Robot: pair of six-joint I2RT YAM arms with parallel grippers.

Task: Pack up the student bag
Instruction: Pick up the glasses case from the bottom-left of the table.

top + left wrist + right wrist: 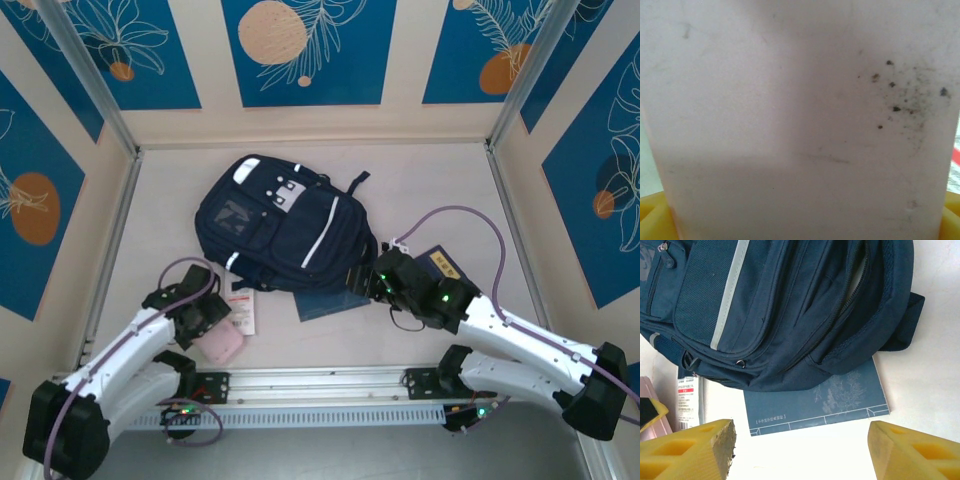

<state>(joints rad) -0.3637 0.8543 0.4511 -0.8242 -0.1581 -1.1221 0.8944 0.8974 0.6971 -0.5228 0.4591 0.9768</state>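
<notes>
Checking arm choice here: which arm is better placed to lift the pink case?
Likely left. The left jaws straddle the pink case; the right jaws stand open facing the booklet that lies partly under the student bag.

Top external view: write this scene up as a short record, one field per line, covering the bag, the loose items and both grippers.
student bag: lying flat, front pocket up
blue booklet: flat, far edge tucked under the bag
pink case: near left, by the bag's near edge
white packet: between the pink case and the bag
left gripper: fingers either side of the pink case; grip unclear
right gripper: open, empty, facing the booklet
</notes>
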